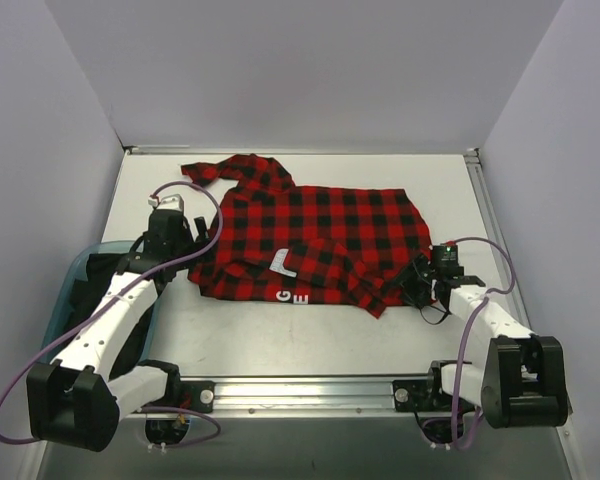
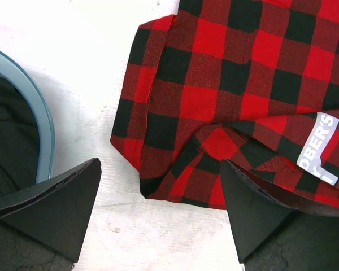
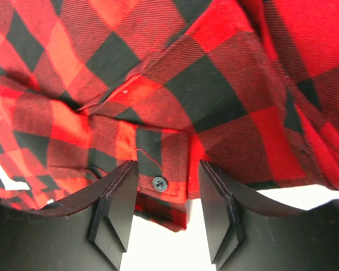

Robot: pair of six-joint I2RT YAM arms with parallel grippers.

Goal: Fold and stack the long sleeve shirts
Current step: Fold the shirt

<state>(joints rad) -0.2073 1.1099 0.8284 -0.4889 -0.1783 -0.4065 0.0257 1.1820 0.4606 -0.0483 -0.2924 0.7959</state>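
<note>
The red-and-black check long sleeve shirt point(image 1: 315, 235) lies partly folded on the white table, with its collar at the far left and white lettering point(image 1: 292, 296) near the front hem. My left gripper point(image 1: 198, 238) is open at the shirt's left edge. In the left wrist view point(image 2: 160, 164) its jaws span a folded corner of the shirt point(image 2: 214, 84), and a grey label point(image 2: 323, 148) shows at the right. My right gripper point(image 1: 417, 280) is open at the shirt's front right corner. In the right wrist view point(image 3: 168, 165) its jaws stand either side of a buttoned cuff point(image 3: 161, 182) without closing on it.
A blue-rimmed bin point(image 1: 72, 272) with dark contents stands at the table's left, under my left arm; its rim also shows in the left wrist view point(image 2: 42, 113). A metal rail point(image 1: 310, 385) runs along the front edge. White walls enclose the sides and back.
</note>
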